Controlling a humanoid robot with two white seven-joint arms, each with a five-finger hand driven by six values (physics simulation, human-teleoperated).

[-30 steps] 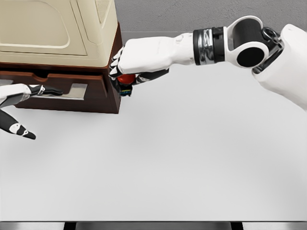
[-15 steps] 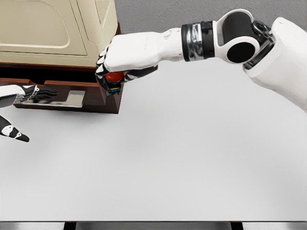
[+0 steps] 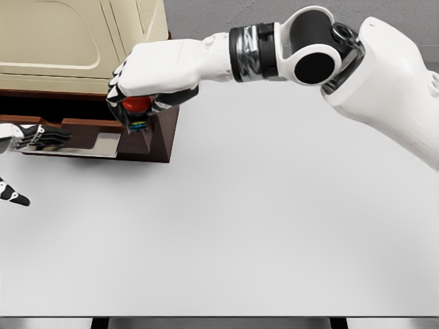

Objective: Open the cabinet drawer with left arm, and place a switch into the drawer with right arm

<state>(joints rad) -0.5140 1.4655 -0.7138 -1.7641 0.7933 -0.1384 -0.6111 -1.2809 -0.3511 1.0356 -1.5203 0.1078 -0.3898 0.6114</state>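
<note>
Reaching leftward, right robot hand (image 3: 152, 81) clenched around red switch (image 3: 137, 108) above open drawer (image 3: 96, 140), left robot hand (image 3: 27, 137) curled on drawer front

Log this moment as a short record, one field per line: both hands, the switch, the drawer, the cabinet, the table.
right hand: curled around the switch, above the drawer's right end
switch: red top, dark body, held off any surface
left hand: at the drawer front, fingers on its edge; grip unclear
drawer: pulled out, dark inside showing
cabinet: cream top on a dark brown base, at the table's far left
table: white
</note>
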